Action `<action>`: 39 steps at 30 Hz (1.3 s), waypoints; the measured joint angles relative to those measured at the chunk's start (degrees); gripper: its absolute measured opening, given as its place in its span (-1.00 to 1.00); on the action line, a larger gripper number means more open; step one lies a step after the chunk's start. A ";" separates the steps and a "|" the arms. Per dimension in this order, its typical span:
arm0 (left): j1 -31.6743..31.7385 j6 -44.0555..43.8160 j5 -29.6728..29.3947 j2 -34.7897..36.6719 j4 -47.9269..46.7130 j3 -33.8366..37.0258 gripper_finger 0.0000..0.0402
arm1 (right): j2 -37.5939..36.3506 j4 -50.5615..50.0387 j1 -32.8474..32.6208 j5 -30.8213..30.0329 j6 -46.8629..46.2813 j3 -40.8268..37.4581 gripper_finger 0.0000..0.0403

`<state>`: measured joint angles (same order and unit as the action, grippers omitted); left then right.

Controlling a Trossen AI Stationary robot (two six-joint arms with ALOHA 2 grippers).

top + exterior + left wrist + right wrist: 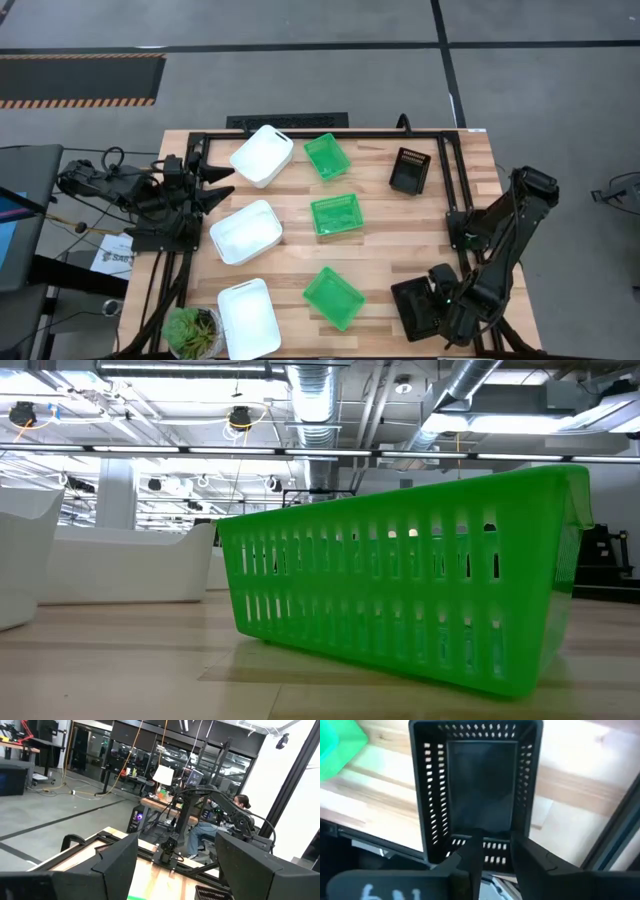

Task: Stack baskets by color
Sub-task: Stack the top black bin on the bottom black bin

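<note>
Three white baskets (246,232) lie in a column at the left and three green mesh baskets (336,214) down the middle. The nearest green one (400,590) fills the low view. One black mesh basket (410,170) sits at the far right. Another black basket (476,790) rests on its bottom at the near right (415,305). My right gripper (497,855) points down over this basket's short end wall, with its fingers apart. My left gripper (175,870) is open and raised at the table's far left (215,185), with nothing between its fingers. My right gripper comes from above at the near-right black basket's short end wall (495,847). The mesh of that wall shows through the gap between the fingertips (472,857). I cannot tell whether they touch it. The basket sits upright on the table.
A potted green plant (190,330) stands at the near left corner. A black metal frame (330,135) runs along the far edge and both sides of the table. Bare wood lies between the green column and the black baskets.
</note>
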<state>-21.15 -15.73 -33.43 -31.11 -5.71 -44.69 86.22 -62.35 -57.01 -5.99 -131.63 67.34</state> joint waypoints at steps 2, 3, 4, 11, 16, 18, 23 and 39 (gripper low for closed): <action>0.01 0.00 0.25 0.00 -0.01 0.00 0.26 | -0.79 -0.36 1.39 -2.31 0.13 0.57 -0.35; 0.02 0.01 0.83 0.00 -0.03 0.00 0.26 | -1.49 -0.25 2.45 -4.60 0.15 0.92 -0.34; 0.00 0.02 1.66 0.00 -0.03 0.00 0.26 | -2.46 -0.17 3.65 -7.70 0.56 1.32 -0.33; 0.00 -0.02 3.00 -0.02 -2.51 0.02 0.26 | -11.07 -0.45 21.04 -21.77 28.61 3.96 -0.30; 0.00 -2.25 2.89 0.00 -5.16 0.02 0.26 | -13.38 -0.65 39.61 -21.42 60.66 4.01 -0.34; 0.00 -3.17 2.90 0.00 -6.22 0.02 0.26 | -12.66 -1.01 46.03 -21.06 72.76 4.01 -0.35; 0.00 -4.52 2.91 -0.02 -10.13 0.02 0.26 | -7.68 -3.09 57.81 -17.05 95.28 3.99 -0.19; 0.00 -4.63 2.78 0.00 -15.97 0.02 0.26 | -0.78 0.19 70.96 -16.09 112.65 -10.40 0.23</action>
<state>-21.15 -20.36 -30.65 -31.11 -21.68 -44.66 85.44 -62.16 13.95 -22.08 -18.98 56.94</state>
